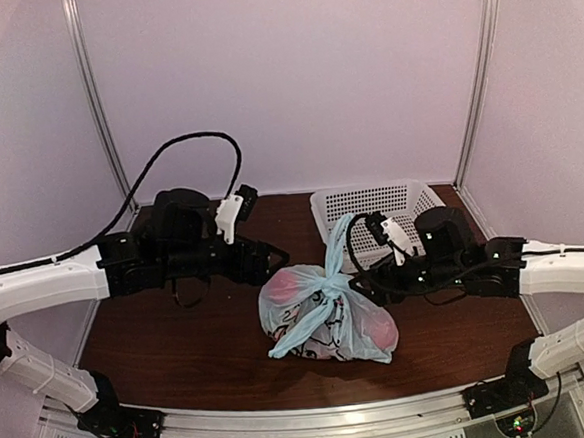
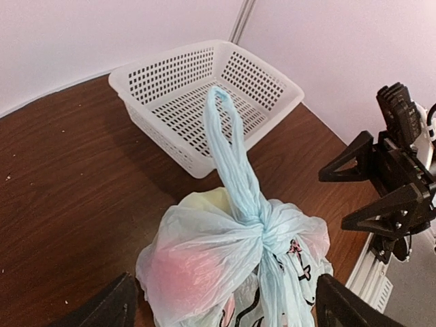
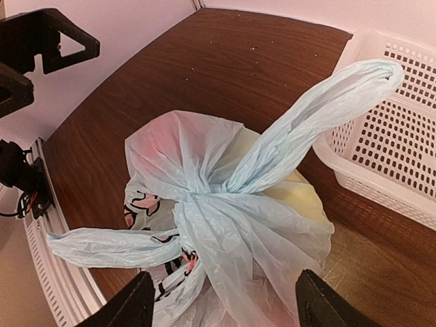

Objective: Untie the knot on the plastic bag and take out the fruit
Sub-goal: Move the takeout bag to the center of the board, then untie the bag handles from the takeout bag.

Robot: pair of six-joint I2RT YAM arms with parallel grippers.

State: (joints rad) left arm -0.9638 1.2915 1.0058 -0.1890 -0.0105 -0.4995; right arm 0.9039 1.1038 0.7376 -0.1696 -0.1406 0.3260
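Observation:
The pale blue plastic bag (image 1: 324, 315) with black drawings sits tied on the brown table between both arms. Its knot (image 2: 262, 228) (image 3: 197, 194) is a tight bunch on top. One loop handle (image 2: 228, 143) stands up toward the basket, the other (image 3: 102, 245) lies flat toward the near edge. The fruit shows only as blurs through the plastic: two pink-red shapes (image 2: 180, 269) and a yellow one (image 3: 300, 197). My left gripper (image 2: 221, 310) is open, jaws wide, above and to the left of the bag. My right gripper (image 3: 225, 306) is open too, straddling the bag from the other side, holding nothing.
A white perforated basket (image 1: 371, 201) (image 2: 163, 61) stands empty at the back right, just behind the bag. The right arm's black fingers (image 2: 381, 187) show at the right of the left wrist view. Booth walls close in behind and beside the table.

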